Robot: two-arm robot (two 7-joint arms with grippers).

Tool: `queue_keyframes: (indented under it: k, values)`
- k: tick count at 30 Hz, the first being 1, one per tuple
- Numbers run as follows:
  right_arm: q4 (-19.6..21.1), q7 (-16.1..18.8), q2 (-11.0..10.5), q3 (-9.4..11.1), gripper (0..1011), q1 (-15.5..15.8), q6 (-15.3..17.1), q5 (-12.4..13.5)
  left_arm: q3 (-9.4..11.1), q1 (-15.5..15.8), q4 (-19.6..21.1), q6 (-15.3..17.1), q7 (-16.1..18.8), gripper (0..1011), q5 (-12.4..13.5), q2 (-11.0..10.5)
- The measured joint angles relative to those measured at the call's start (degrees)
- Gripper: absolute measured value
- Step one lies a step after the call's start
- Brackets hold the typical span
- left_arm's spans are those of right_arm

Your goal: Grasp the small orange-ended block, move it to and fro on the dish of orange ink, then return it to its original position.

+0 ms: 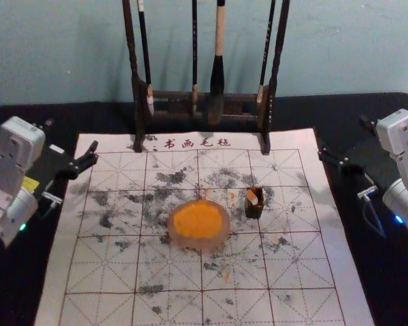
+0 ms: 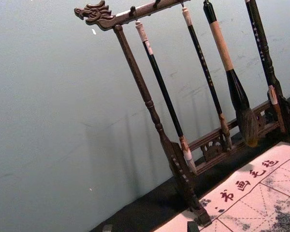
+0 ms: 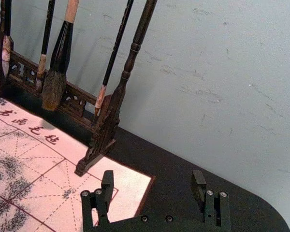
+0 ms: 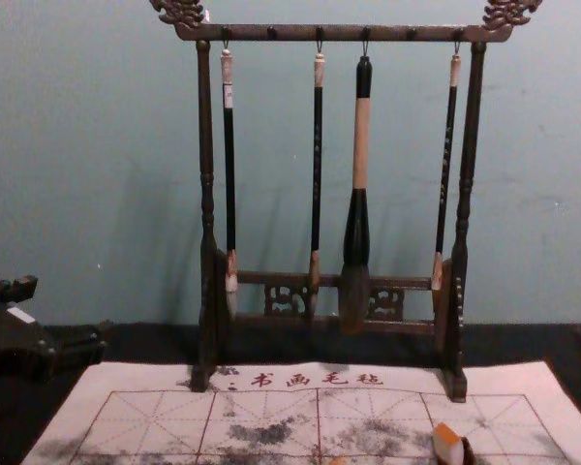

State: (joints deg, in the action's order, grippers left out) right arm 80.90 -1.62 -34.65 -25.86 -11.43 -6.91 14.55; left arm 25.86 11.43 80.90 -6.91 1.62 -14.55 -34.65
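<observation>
So behind everything there's a dark wooden rack [image 1: 170, 96] with four brushes [image 4: 356, 194] hanging off it, one much fatter than the rest. Its feet sit on the far part of the gridded mat [image 1: 102, 272], which is all smudged with black and has a few orange dabs near the dish. The mat's on a black worktop [image 1: 367, 272], with a plain wall [image 1: 340, 41] behind.

Containers: there's a round dish [image 1: 179, 241] on the middle of the mat with a big puddle of orange ink [image 1: 198, 221] in it, pale rim showing around. Just beside it on the robot's right, not touching, is a small dark upright holder [image 1: 254, 212], and the block [image 1: 252, 197] is standing in that. Orange end up, long axis steep but tipped, top leaning toward the robot's left. Chest view shows the lean best, pale side under the orange end. The dish is the close neighbour on that leaning side, and the rack is farther back.

Left gripper [image 1: 73, 136] is off the mat's left side near its far corner, jaws apart. Right gripper [image 1: 341, 137] is out by the far right corner, and in its own wrist view its jaws are wide apart with nothing between them.
</observation>
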Motion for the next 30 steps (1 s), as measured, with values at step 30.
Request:
queue_keyframes:
  k: [30]
  values:
    - [5.82,4.03,-1.86,1.26,1002,5.41,2.84,1.66,0.0,0.0,0.0,0.0,0.0,1001,0.0,0.0]
